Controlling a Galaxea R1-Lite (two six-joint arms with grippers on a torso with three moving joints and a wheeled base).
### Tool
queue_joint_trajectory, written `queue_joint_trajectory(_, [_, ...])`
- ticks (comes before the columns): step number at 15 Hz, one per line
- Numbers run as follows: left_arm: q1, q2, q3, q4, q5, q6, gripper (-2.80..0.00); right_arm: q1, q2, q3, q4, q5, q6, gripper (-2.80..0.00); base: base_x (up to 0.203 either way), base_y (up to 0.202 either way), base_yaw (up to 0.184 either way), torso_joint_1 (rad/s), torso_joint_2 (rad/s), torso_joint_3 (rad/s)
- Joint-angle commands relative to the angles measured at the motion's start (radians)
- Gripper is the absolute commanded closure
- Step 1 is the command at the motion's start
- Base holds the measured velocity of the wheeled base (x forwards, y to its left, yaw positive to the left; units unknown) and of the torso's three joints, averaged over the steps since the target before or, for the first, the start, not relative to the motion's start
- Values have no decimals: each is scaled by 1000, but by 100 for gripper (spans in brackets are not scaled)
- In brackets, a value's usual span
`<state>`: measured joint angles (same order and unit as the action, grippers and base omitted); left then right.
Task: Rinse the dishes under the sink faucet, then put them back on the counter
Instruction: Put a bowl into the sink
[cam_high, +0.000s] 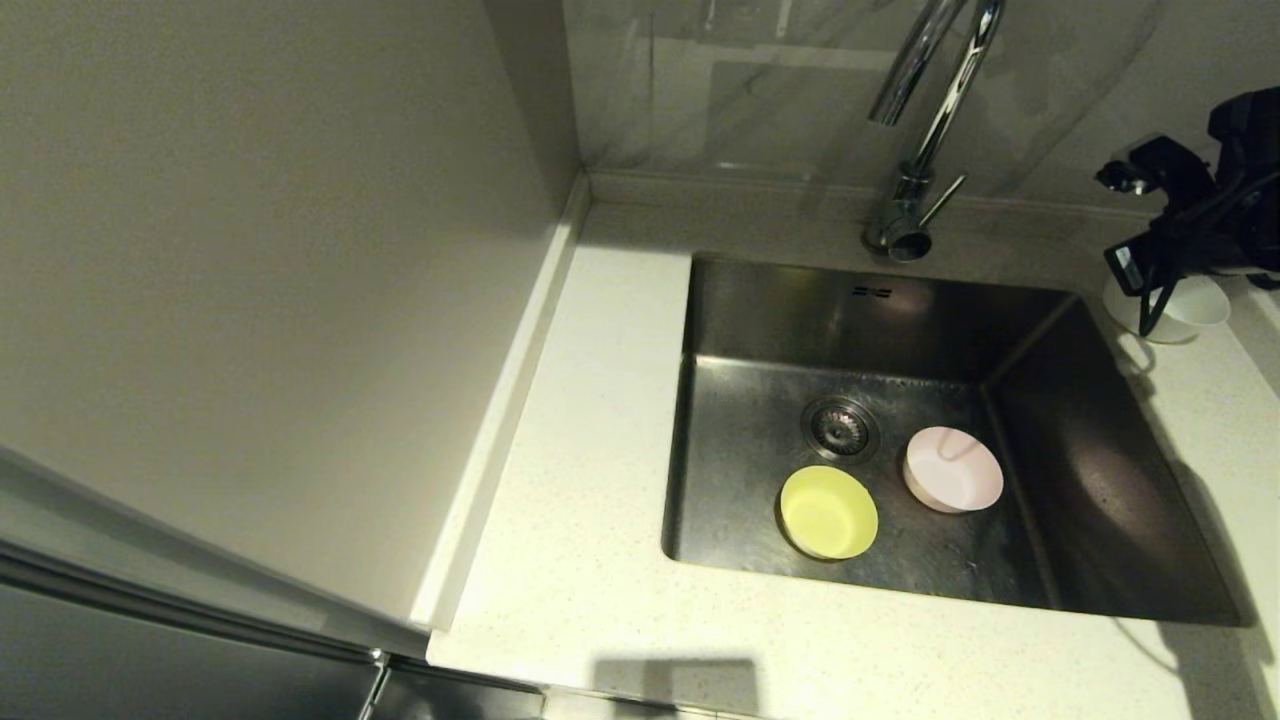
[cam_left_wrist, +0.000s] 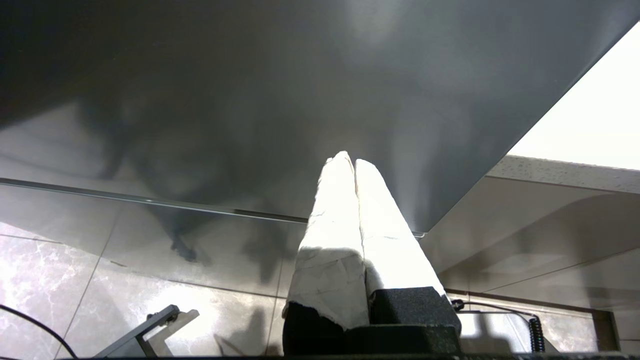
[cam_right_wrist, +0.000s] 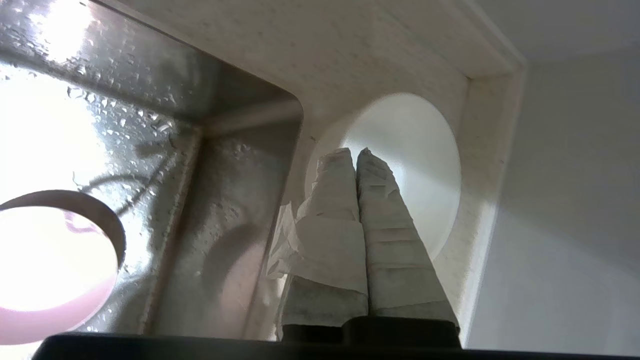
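The white bowl (cam_high: 1185, 305) stands upright on the counter (cam_high: 600, 450) at the sink's far right corner, close to the wall rim. My right gripper (cam_right_wrist: 356, 152) hangs just above the white bowl (cam_right_wrist: 425, 150), shut with nothing between its fingers. The yellow bowl (cam_high: 828, 512) and the pale pink bowl (cam_high: 953, 468) sit side by side on the floor of the sink (cam_high: 1100, 480), near its front. The pink bowl (cam_right_wrist: 50, 260) also shows in the right wrist view. My left gripper (cam_left_wrist: 350, 161) is shut and parked low, out of the head view.
The chrome faucet (cam_high: 940, 110) arches over the sink's back edge, its lever pointing right. The drain strainer (cam_high: 840, 428) lies behind the two bowls. Water drops cover the sink wall (cam_right_wrist: 150, 110). A dark cabinet front (cam_left_wrist: 250, 100) faces the left gripper, above floor tiles.
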<state>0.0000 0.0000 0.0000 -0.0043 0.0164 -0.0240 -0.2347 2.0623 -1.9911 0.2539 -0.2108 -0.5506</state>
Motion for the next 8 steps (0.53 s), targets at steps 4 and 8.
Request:
queue_joint_trajectory(4, [0,-2,0,0,0,-1,0,17,-17,0,8,-71,27,0,0,0,0,0,0,0])
queue_joint_trajectory(8, [0,-2,0,0,0,-1,0,22,-34,0,26,-84,92,0,0,0,0,0,0,0])
